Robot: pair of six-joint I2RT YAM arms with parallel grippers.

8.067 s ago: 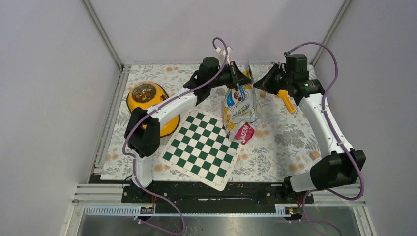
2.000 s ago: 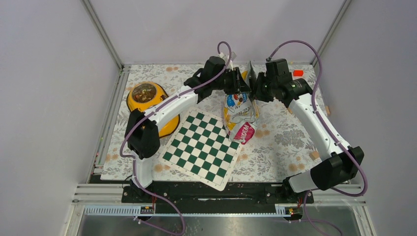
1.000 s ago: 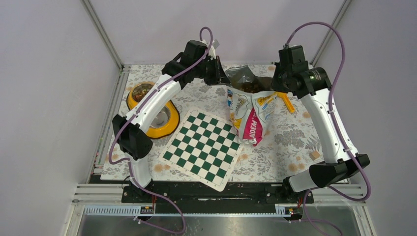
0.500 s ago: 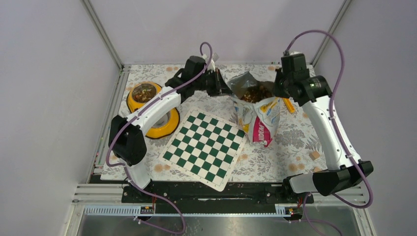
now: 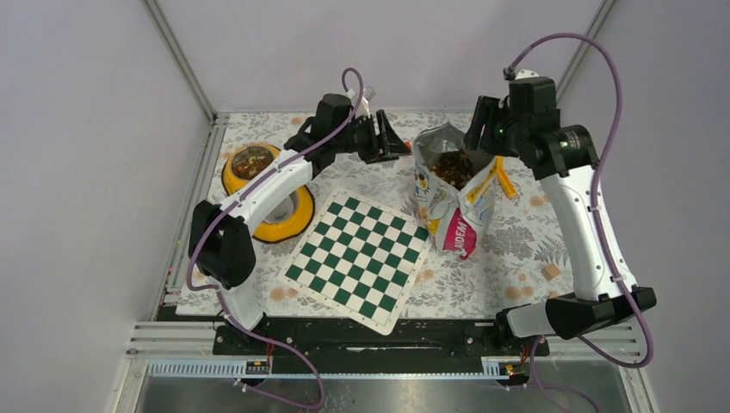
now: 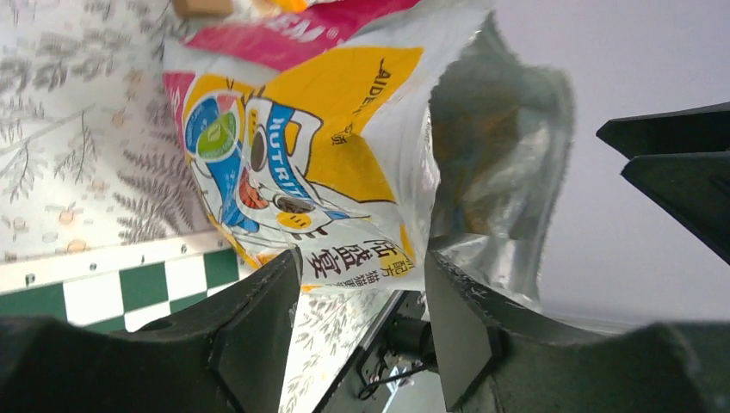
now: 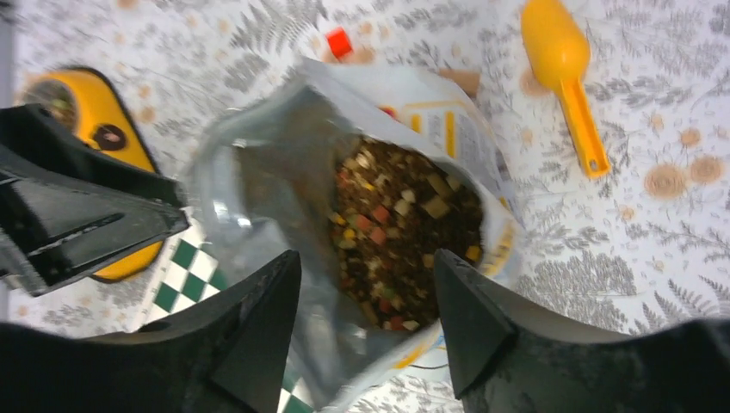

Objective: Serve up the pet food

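Observation:
The pet food (image 5: 454, 166) fills an open yellow-and-white bag (image 5: 452, 206) standing upright at the back middle of the table. From above, the right wrist view shows mixed brown, tan and red kibble (image 7: 405, 224) inside the silver-lined bag (image 7: 258, 181). My left gripper (image 5: 398, 148) is open just left of the bag's mouth and does not touch it; the bag's printed side (image 6: 327, 146) fills its view beyond the gripper (image 6: 361, 323). My right gripper (image 5: 484, 142) hangs open above the bag's right rim, with nothing between the spread fingers of the gripper (image 7: 366, 331).
A yellow double pet bowl (image 5: 297, 225) at the left holds kibble in its far cup (image 5: 251, 161). A green chessboard (image 5: 357, 258) lies in front. An orange scoop (image 7: 564, 69) lies right of the bag, with a red cube (image 7: 340, 41) left of the bag's mouth. A wooden block (image 5: 549, 272) sits at the right.
Both grippers were shut on the bag's rim, pulling its mouth open. Now both have let go and drawn apart, and the bag stands by itself.

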